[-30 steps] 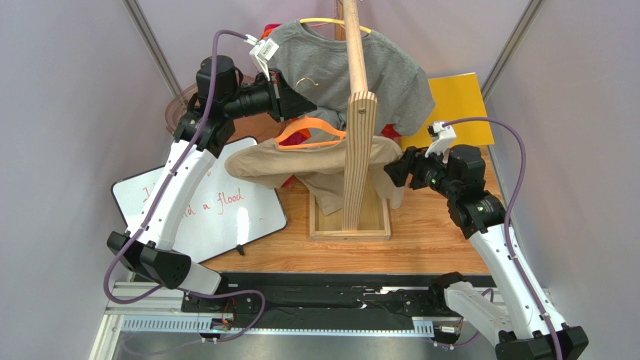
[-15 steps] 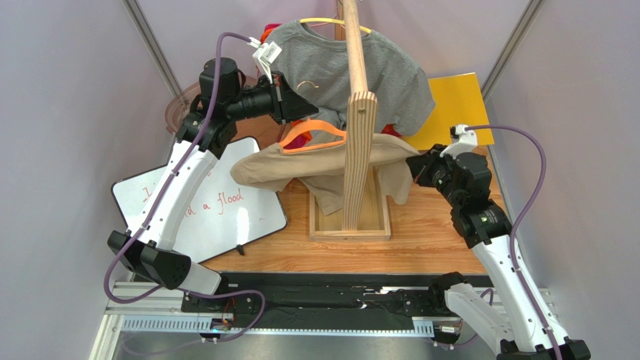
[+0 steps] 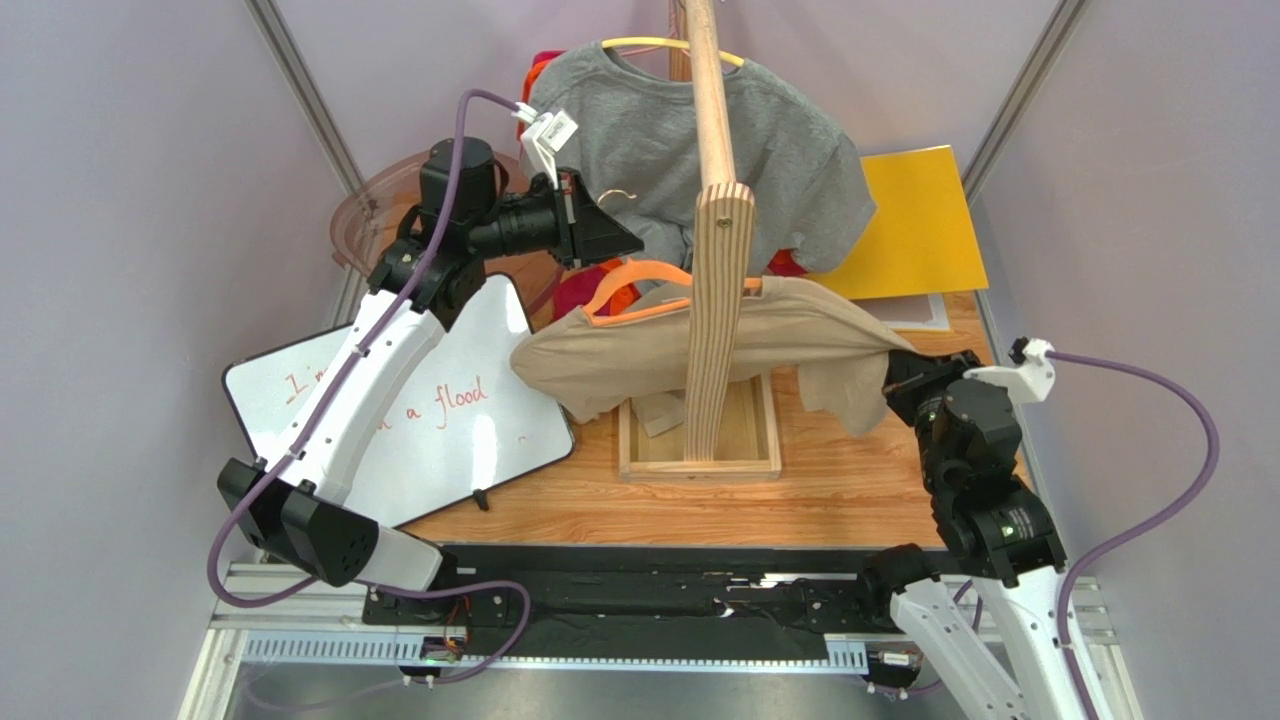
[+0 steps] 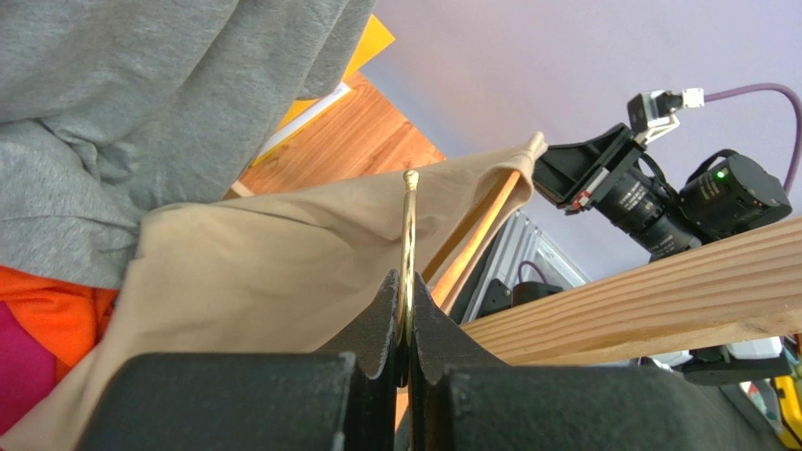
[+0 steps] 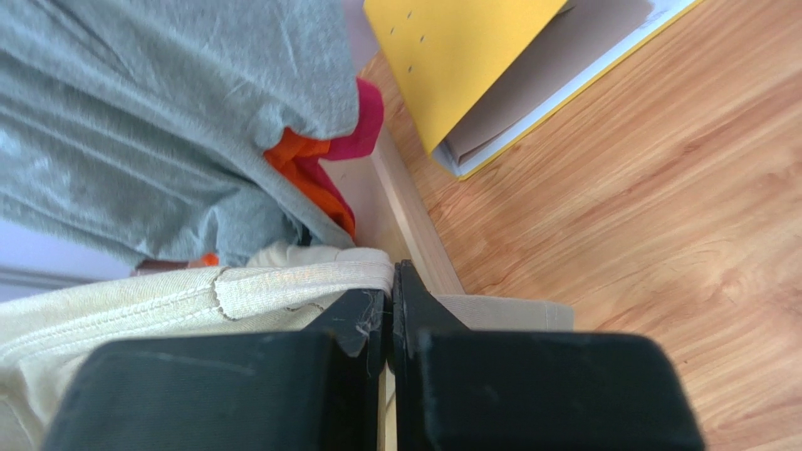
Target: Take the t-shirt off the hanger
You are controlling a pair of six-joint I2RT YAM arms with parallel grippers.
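Note:
The beige t-shirt [image 3: 751, 338] hangs stretched across the orange hanger [image 3: 639, 281], behind the front wooden rack post. My left gripper [image 3: 616, 236] is shut on the hanger's thin gold hook [image 4: 408, 235], just above the shirt's collar [image 4: 264, 272]. My right gripper [image 3: 902, 378] is shut on the t-shirt's right edge, with the stitched hem [image 5: 292, 287] pinched between the jaws [image 5: 389, 282]. The cloth is taut between the hanger and this gripper. An orange hanger arm [image 4: 480, 235] shows under the fabric.
A grey t-shirt [image 3: 706, 135] on a yellow hanger hangs from the rack's post [image 3: 718, 270] behind. Pink and red cloth [image 3: 576, 288] lies below it. A whiteboard [image 3: 406, 405] lies at the left, a yellow folder [image 3: 909, 218] at the back right, a brown bowl [image 3: 368, 218] at the back left.
My right gripper closed on the t-shirt's edge and pulled it right and toward the near edge. The left gripper moved down a little with the hanger, and the shirt stretched out rightward.

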